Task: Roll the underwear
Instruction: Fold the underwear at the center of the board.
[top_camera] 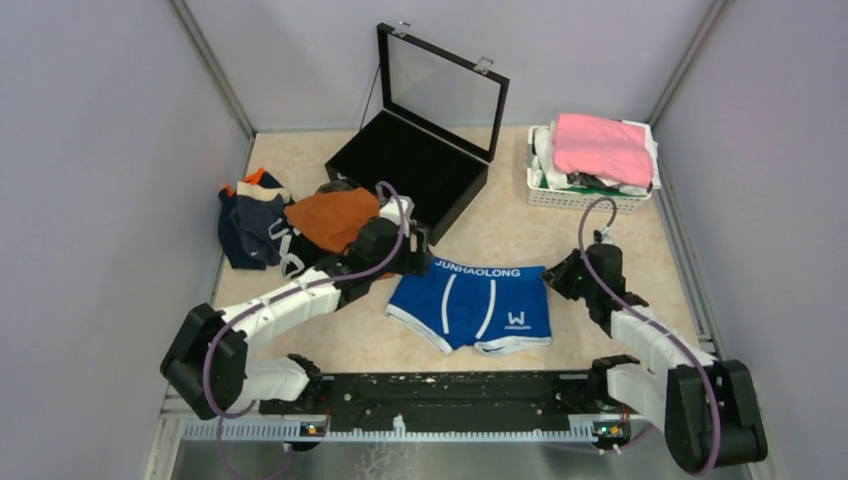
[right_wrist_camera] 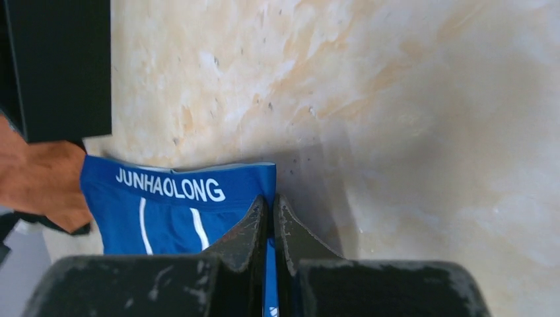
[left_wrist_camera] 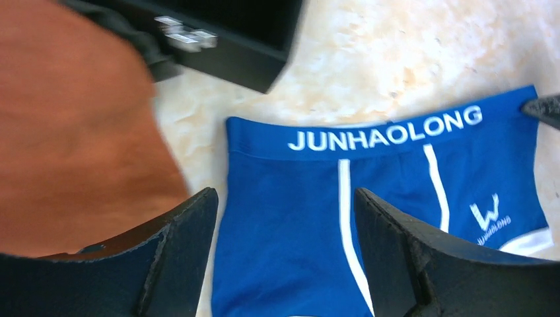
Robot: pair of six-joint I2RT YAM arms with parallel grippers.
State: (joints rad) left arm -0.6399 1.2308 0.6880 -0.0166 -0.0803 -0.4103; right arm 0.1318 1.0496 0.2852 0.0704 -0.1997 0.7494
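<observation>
Right end effector (right_wrist_camera: 271, 202) pinches one blue brief (right_wrist_camera: 168, 214) (edge only).

case (top_camera: 405, 165) behind, pile (top_camera: 300, 220) left, tabletop (top_camera: 665, 250) free right

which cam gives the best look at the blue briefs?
Top external: the blue briefs lie flat and whole, waistband toward the far side. Left wrist crops them to the waistband and front panel, framed by the open left gripper. Right wrist shows only the waistband and upper front panel, pinched by the right gripper.
</observation>
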